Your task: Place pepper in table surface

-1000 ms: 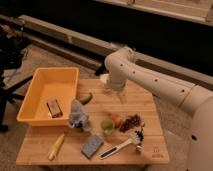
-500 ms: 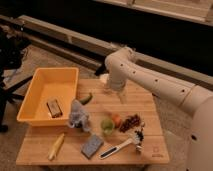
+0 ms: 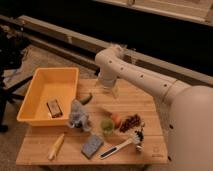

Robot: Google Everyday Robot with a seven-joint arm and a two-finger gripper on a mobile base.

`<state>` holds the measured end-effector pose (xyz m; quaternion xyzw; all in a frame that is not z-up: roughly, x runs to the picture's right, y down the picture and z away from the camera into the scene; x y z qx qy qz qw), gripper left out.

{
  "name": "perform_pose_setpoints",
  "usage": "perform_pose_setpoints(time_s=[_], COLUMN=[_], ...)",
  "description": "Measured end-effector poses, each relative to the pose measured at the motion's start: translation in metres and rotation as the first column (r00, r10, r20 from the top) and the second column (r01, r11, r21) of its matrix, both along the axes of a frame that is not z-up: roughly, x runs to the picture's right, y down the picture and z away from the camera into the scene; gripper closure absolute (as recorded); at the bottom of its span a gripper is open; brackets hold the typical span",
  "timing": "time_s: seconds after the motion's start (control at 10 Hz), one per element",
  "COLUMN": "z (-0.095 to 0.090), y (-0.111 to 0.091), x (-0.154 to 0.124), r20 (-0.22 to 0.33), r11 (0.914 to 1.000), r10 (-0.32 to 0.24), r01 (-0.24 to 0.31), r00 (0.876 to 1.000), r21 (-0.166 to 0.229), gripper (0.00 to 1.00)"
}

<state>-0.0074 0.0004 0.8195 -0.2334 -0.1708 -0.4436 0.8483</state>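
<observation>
The small dark green pepper [image 3: 86, 98] lies on the light wooden table surface [image 3: 130, 103], just right of the yellow bin and above the grey plush toy [image 3: 78, 115]. My gripper [image 3: 110, 90] hangs from the white arm over the back middle of the table, to the right of the pepper and apart from it. Nothing shows between its fingers.
A yellow plastic bin [image 3: 31, 96] with a small dark object [image 3: 54, 107] stands at the left. A light-green cup [image 3: 107, 125], an orange item [image 3: 116, 118], dark grapes [image 3: 131, 122], a sponge [image 3: 92, 145], a brush [image 3: 122, 146] and a yellow corn-like item [image 3: 56, 146] lie at the front.
</observation>
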Motion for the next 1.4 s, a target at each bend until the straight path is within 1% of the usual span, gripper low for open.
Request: perform_pose_setpoints(time_s=[0.2,0.4,0.6,0.7,0.8,1.2,1.4], z=[0.011,0.021,0.031,0.034,0.039,0.049,0.051], y=[-0.002,-0.001,0.006,0.009,0.015,0.037,0.042], x=[-0.017,-0.04,-0.057,-0.069,-0.087,-0.109,-0.112], r20=[0.021,0.043,0.071,0.09,0.117,0.179,0.201], r11=[0.9986,0.9948,0.9891,0.9869,0.9836,0.977,0.9759], r10=[-0.053,-0.102,-0.146,-0.16,-0.176,-0.195,-0.193], r01=[0.053,0.102,0.147,0.161,0.179,0.207,0.209], r00=[0.998,0.994,0.987,0.983,0.977,0.964,0.96], r21=[0.005,0.005,-0.006,-0.012,-0.02,-0.052,-0.062], gripper=[0.2,0.2,0.2,0.2,0.2,0.2,0.2])
